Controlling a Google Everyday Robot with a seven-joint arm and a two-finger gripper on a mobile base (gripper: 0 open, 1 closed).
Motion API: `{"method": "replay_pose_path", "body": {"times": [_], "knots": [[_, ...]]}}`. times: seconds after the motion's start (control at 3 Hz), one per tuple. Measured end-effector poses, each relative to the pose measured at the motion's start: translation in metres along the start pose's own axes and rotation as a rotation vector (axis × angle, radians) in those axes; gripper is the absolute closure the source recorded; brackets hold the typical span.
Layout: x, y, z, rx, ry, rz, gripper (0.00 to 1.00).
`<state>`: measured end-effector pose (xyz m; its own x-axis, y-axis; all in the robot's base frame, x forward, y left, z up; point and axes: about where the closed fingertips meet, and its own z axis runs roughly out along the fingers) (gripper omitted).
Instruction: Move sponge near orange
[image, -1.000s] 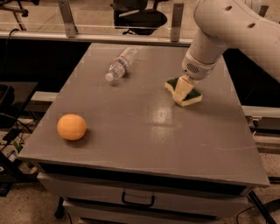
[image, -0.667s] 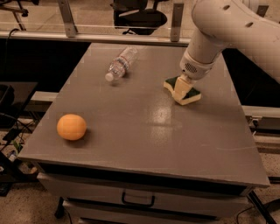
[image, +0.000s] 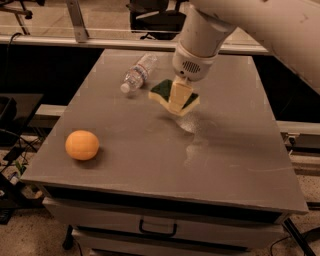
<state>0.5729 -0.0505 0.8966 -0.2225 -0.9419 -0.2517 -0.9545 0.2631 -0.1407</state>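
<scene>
Your gripper is clamped on the sponge at the far middle of the table, near the bottle. Carry it low toward the orange at the near left. Set it down close without nudging — the fruit could roll. The sponge clears the table now.

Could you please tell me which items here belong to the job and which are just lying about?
Job: sponge, held by the gripper over the table; orange, front left.
Lying about: plastic bottle on its side, rear left.
</scene>
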Motion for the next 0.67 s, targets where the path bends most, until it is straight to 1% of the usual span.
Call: {"method": "replay_pose_path", "body": {"times": [0.33,0.67], "knots": [[-0.025,0.029,0.001,-0.051,0.0,-0.182,1.0],[-0.036,0.053,0.014,-0.104,0.014,-0.34,1.0]]}}
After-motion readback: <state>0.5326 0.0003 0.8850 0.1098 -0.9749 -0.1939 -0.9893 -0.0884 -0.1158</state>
